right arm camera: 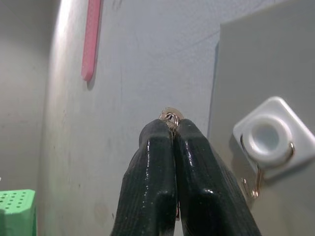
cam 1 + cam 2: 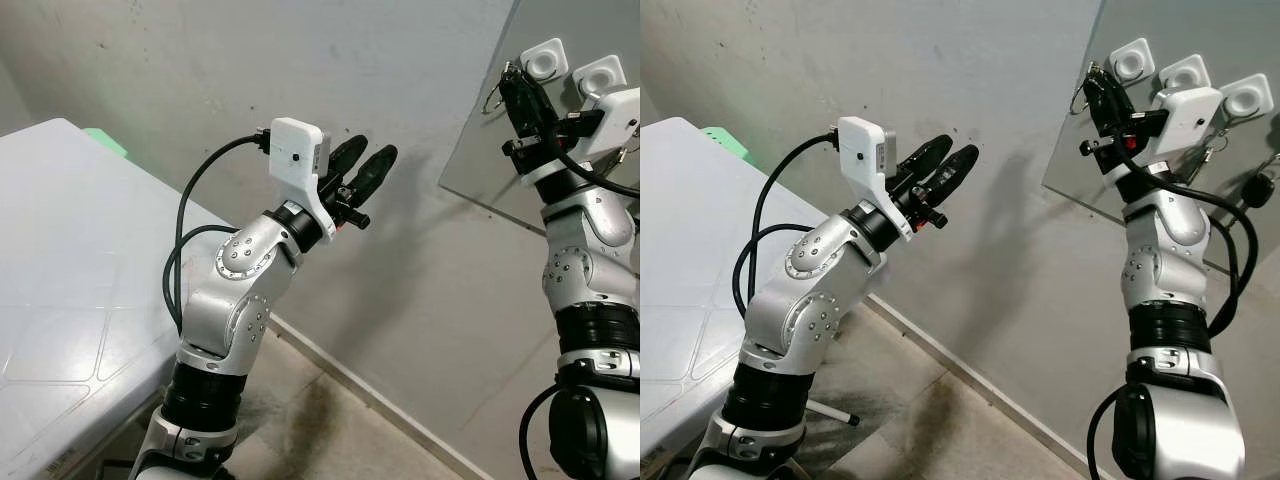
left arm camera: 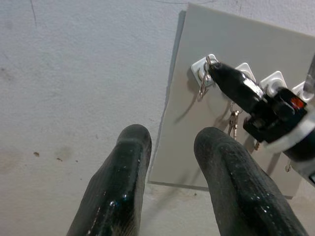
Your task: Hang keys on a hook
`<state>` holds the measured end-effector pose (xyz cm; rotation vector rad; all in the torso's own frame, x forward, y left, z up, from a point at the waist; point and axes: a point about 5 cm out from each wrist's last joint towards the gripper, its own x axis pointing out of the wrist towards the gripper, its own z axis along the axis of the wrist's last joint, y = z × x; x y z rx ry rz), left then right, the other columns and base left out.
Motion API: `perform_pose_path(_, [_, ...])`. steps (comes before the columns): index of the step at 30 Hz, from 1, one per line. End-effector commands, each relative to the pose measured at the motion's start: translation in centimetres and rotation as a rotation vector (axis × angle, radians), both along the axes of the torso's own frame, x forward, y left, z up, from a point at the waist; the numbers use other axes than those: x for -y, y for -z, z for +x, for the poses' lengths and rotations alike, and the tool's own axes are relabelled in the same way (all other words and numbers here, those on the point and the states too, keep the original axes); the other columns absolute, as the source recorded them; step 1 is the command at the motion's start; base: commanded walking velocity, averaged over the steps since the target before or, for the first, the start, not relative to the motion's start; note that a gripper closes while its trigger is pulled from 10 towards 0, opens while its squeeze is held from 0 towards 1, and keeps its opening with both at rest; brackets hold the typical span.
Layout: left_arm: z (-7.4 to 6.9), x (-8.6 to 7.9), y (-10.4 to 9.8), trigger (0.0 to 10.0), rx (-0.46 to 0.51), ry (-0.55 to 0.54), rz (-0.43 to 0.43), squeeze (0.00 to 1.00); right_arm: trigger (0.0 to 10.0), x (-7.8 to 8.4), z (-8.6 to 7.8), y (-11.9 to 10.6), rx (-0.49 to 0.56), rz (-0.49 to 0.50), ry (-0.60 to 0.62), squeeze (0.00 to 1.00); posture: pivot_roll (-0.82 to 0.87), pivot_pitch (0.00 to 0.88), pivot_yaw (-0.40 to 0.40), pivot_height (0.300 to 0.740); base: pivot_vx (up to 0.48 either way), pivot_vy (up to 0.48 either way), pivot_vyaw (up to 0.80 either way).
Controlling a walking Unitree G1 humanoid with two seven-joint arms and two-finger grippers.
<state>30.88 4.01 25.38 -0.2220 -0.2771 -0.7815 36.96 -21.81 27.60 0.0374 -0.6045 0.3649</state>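
Note:
A grey board (image 2: 478, 165) on the wall carries white square hooks. My right gripper (image 2: 511, 78) is raised to the leftmost hook (image 2: 546, 58), its fingers shut on a bit of metal from the keys (image 1: 170, 116). A wire key ring (image 2: 492, 101) dangles beside its fingertips. In the right wrist view the hook's own wire hanger lies around its knob (image 1: 268, 136). My left gripper (image 2: 362, 160) is held up in the air toward the wall, open and holding nothing.
Other keys (image 2: 1215, 146) and a black fob (image 2: 1260, 188) hang from the hooks further right. A white table (image 2: 60, 250) stands at my left with a green object (image 2: 105, 140) behind it. A pink strip (image 1: 91, 39) is on the wall.

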Motion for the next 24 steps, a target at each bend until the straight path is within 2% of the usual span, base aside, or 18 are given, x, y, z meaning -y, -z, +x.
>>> perform_pose_path(1, [-0.3,0.4,-0.8,10.0,0.028,0.014,-0.005,0.00,10.0,-0.1,0.2,-1.0,0.023,-0.005,0.006,0.00,0.13,0.001,-0.050,0.736,0.000,0.000,0.00])
perform_pose_path(8, [-0.4,0.4,-0.8,10.0,0.028,0.014,-0.006,0.00,10.0,0.0,0.6,-1.4,0.024,-0.006,0.030,0.00,0.13,0.008,-0.052,0.736,0.000,0.000,0.00])
perform_pose_path(17, [-0.4,0.4,-0.7,10.0,0.023,0.013,-0.005,0.00,10.0,1.0,1.3,-1.7,-0.009,0.006,0.157,0.00,0.13,0.017,-0.050,0.736,0.000,0.000,0.00])
perform_pose_path(24, [-0.5,0.4,-0.7,10.0,0.021,0.016,-0.004,0.00,10.0,1.9,1.5,-1.5,-0.030,0.010,0.210,0.00,0.13,0.020,-0.048,0.736,0.000,0.000,0.00])
